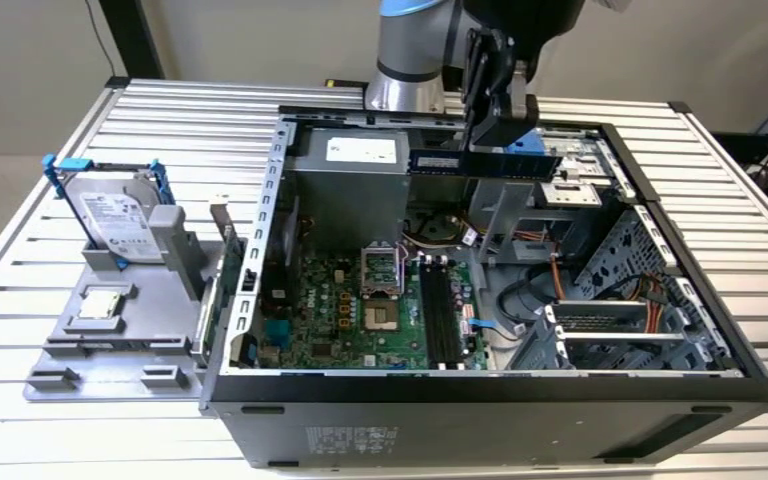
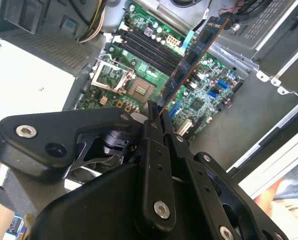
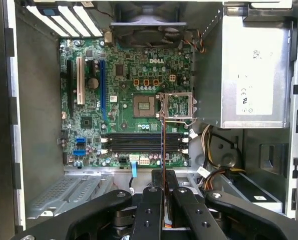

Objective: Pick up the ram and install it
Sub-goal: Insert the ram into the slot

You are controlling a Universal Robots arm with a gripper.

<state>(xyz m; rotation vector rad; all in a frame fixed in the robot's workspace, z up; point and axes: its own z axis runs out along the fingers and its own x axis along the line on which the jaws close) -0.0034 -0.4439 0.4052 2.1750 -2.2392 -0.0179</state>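
My gripper (image 1: 498, 140) hangs over the back of the open computer case (image 1: 244, 390), shut on the ram (image 1: 444, 163). The ram is a long dark blue stick, held level and on edge well above the motherboard (image 1: 344, 310). In the second wrist view the ram (image 2: 194, 55) juts out from my gripper (image 2: 156, 117) over the green board. In the first wrist view the ram (image 3: 163, 145) shows edge-on as a thin line, rising from my gripper (image 3: 163, 180) across the black memory slots (image 3: 138, 142). Those slots (image 1: 440, 310) lie beside the open processor socket (image 1: 377, 270).
The case stands on a slatted metal table (image 1: 157, 110). On the exterior view's left, a grey fixture (image 1: 104, 350) holds a silver hard drive in a blue frame (image 1: 117, 215) and a small square processor (image 1: 101, 305). Inside the case are a power supply (image 3: 256, 75), a fan (image 3: 146, 30), cables (image 3: 214, 175) and a drive cage (image 1: 624, 320).
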